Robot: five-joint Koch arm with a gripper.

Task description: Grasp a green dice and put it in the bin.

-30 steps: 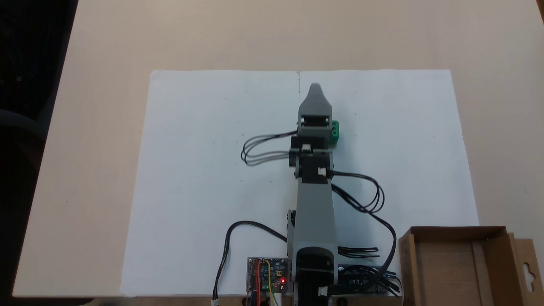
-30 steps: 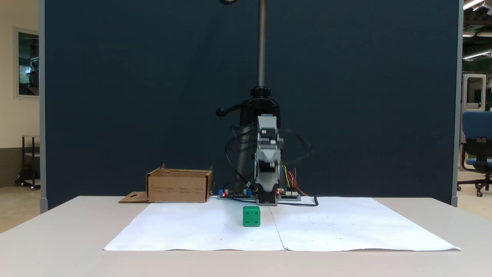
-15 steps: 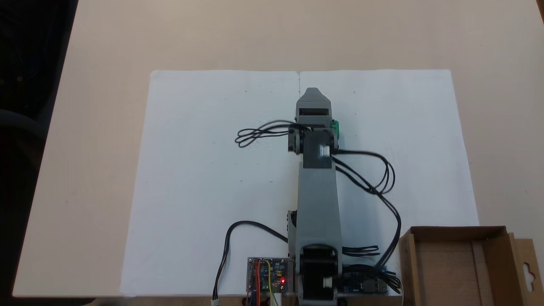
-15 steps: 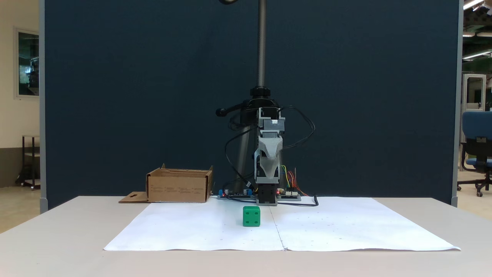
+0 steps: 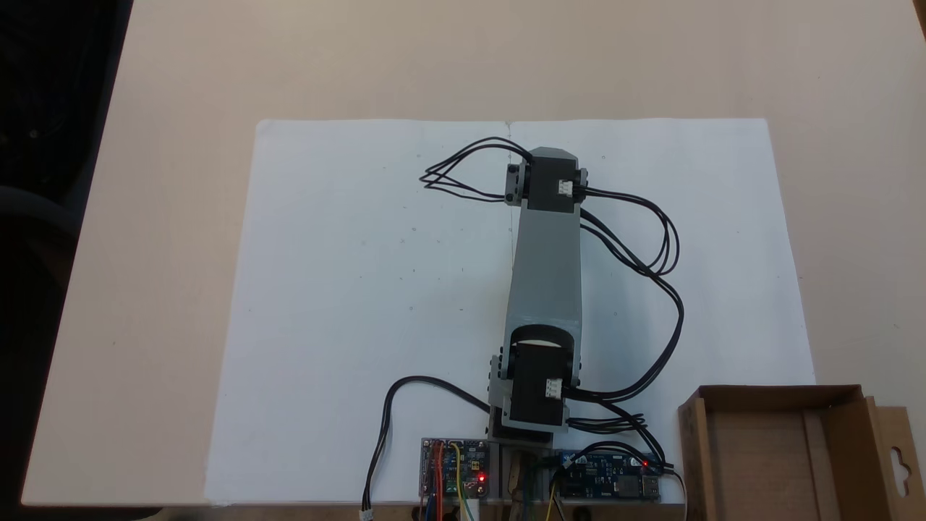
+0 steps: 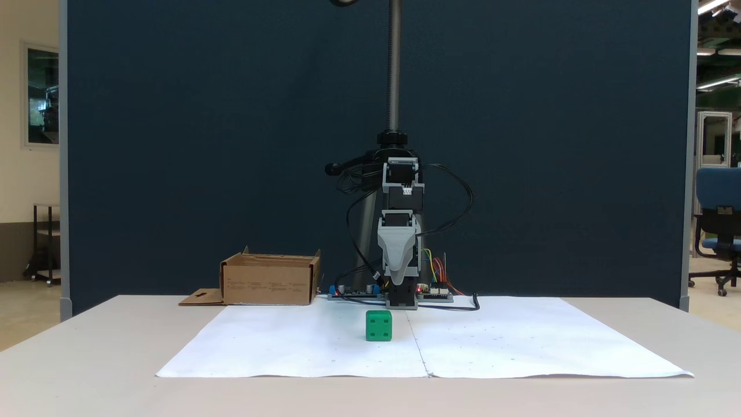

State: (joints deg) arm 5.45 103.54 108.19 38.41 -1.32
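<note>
Plainly not begun in effect: small bright green plastic dice (image 6: 379, 325) resting on the white paper sheet (image 6: 521, 341), ungrasped, near the sheet's centre seam and well short of its near edge in the fixed view from the front. Shallow brown cardboard bin (image 6: 270, 280) standing at the sheet's far left corner in that view (holding nothing, so far as the fixed view from above (image 5: 774, 452) shows). Grasp, lift, carry and release all outstanding.

Grey plastic gripper (image 6: 398, 281) pointing straight down, well above the table, above and slightly right of the dice, no contact. One tapered tip on show, jaws lying one behind the other; open or closed, cannot tell. Nothing visibly held.

From the front: dice and gripper, their separation, the height of the tip. From above: dice hidden beneath the grey arm link (image 5: 546, 253), bin interior and its flap with cut-out slot (image 5: 897, 456) laid open to inspection at the table's near right corner. Alignment over the dice judged close but unconfirmed.
</note>
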